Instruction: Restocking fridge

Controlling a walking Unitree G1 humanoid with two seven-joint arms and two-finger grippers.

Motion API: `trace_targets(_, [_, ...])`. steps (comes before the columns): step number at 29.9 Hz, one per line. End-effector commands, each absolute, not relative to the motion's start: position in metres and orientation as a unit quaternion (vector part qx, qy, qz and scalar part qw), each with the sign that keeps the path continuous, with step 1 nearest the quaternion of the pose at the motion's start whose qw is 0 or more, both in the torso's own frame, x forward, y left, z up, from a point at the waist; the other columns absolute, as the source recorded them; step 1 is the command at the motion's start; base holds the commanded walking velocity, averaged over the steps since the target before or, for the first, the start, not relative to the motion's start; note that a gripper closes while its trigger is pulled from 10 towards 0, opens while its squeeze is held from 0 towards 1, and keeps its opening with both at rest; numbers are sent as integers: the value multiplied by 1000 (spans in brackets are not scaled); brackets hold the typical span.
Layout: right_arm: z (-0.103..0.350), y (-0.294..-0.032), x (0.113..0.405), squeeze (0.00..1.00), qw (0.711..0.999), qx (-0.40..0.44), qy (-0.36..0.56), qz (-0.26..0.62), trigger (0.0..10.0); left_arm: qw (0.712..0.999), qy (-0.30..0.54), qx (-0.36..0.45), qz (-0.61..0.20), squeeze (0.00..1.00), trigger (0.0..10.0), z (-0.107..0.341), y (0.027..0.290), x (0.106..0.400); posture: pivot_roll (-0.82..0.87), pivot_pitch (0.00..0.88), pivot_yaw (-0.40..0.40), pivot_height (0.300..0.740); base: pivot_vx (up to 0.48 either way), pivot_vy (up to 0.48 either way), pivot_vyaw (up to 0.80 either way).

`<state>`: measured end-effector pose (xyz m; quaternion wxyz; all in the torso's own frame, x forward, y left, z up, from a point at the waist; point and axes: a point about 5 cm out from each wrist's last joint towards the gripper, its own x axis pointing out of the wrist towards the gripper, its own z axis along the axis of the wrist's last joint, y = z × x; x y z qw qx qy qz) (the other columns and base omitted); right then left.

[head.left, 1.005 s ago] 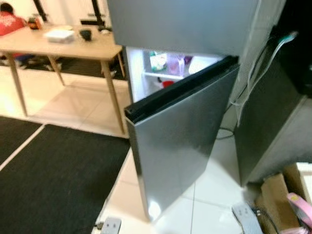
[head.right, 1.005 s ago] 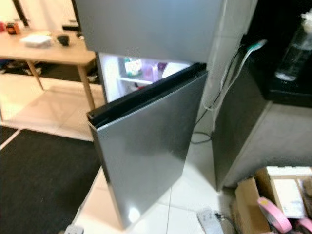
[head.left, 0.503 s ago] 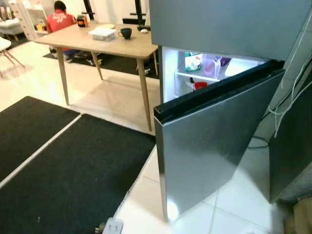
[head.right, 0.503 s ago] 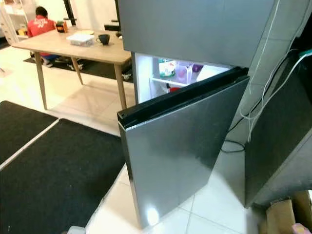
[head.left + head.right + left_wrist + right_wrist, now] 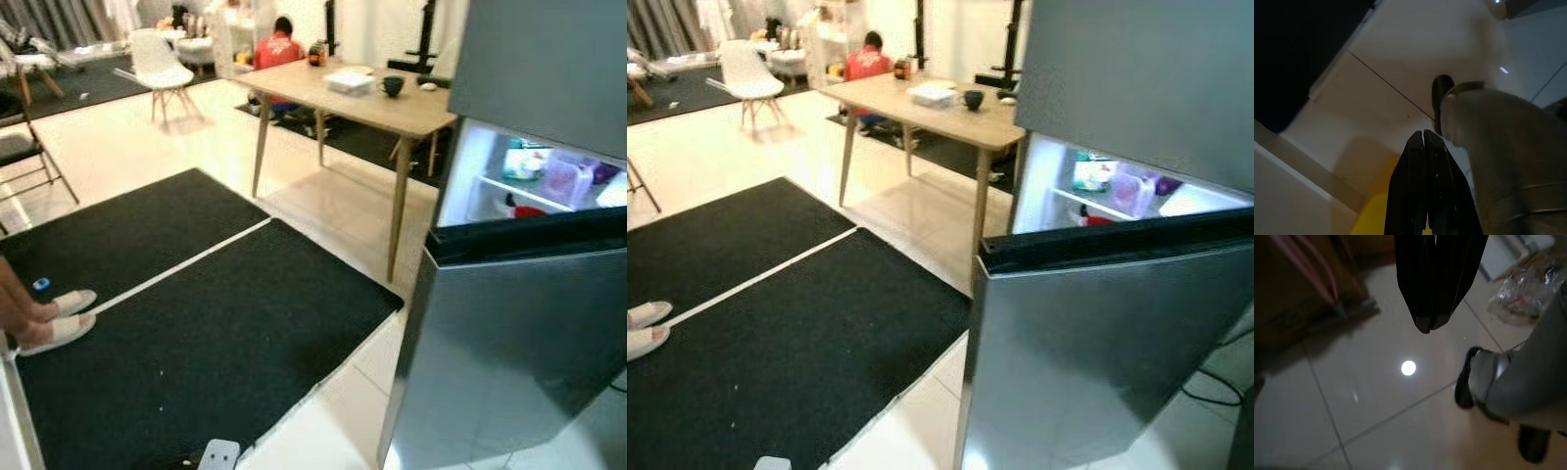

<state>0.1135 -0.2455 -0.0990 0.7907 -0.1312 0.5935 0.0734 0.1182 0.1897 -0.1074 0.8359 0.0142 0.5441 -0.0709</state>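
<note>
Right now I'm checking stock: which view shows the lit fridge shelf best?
The right eye view: the lit shelf sits well inside the frame, its containers distinct. In the left eye view the shelf lies near the frame's edge. The wrist views show floor tiles, not the shelf.

A fridge point(image 5: 1136, 117) stands at right, its lower door point(image 5: 1107, 352) ajar, containers point(image 5: 1117, 186) on a shelf inside; a mat point(image 5: 196, 333) lies on the floor to its left. Behind stands a surface point(image 5: 372, 98) carrying a cup point(image 5: 393, 86) and box point(image 5: 349, 80); a person point(image 5: 280, 47) sits beyond.
</note>
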Motion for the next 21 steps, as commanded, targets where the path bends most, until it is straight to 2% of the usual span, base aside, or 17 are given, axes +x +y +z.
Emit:
trace_targets(1, [-99, -248, 112, 0, 789, -136, 596, 70, 10000, 800, 595, 23, -75, 0, 10000, -117, 185, 88, -68, 0, -12, 740, 0, 0, 775])
trace_targets(3, [-99, -248, 113, 0, 790, -136, 594, 68, 10000, 799, 596, 27, -71, 0, 10000, -117, 186, 87, -69, 0, -15, 740, 0, 0, 587])
trace_targets(21, [-98, -247, 116, 0, 791, -149, 590, 67, 10000, 798, 599, 44, -54, 0, 10000, -116, 195, 85, -83, 0, -12, 740, 0, 0, 0])
